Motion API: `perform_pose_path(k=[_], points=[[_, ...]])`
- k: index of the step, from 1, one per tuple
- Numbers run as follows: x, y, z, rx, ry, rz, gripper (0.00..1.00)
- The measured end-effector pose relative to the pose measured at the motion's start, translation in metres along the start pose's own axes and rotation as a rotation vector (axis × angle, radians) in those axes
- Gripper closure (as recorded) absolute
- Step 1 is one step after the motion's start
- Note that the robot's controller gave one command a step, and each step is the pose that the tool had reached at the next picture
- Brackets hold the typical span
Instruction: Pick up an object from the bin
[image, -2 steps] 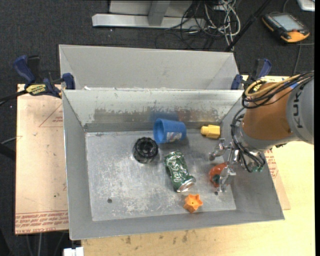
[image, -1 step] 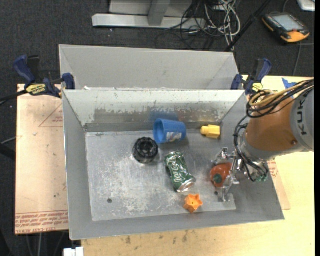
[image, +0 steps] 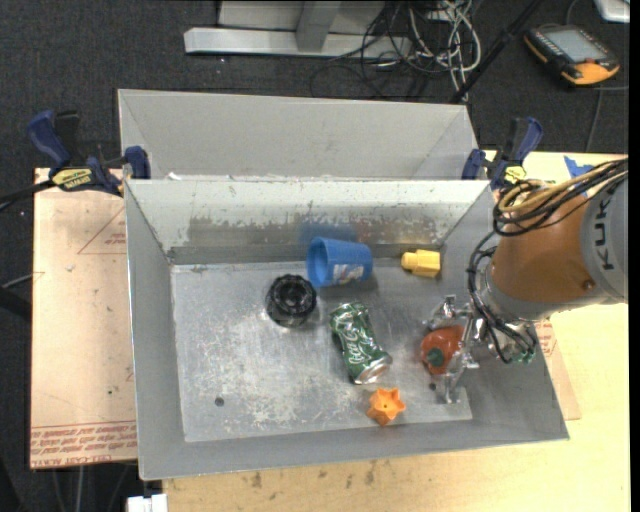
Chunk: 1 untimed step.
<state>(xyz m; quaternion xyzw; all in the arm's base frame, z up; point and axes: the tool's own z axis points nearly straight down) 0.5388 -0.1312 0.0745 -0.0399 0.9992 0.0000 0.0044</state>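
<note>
My gripper (image: 449, 349) is low in the bin's right part, open, with one finger on either side of a small red-orange rounded thing (image: 436, 349) on the floor. The fingers stand wider than that thing and do not press on it. An orange star-shaped piece (image: 385, 404) lies just left of and nearer than the gripper. A crushed green can (image: 358, 343) lies on its side to the left of the red thing.
A blue cup (image: 337, 262) lies tipped against the back wall, with a small yellow piece (image: 422, 263) to its right. A black round knob-like thing (image: 291, 300) sits left of the can. The arm's orange cover hangs over the bin's right rim.
</note>
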Motion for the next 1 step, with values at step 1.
perform_pose_path(k=[1], points=[[-0.0011, 0.003, -0.1451, 0.0, 0.005, -0.064, 1.0]])
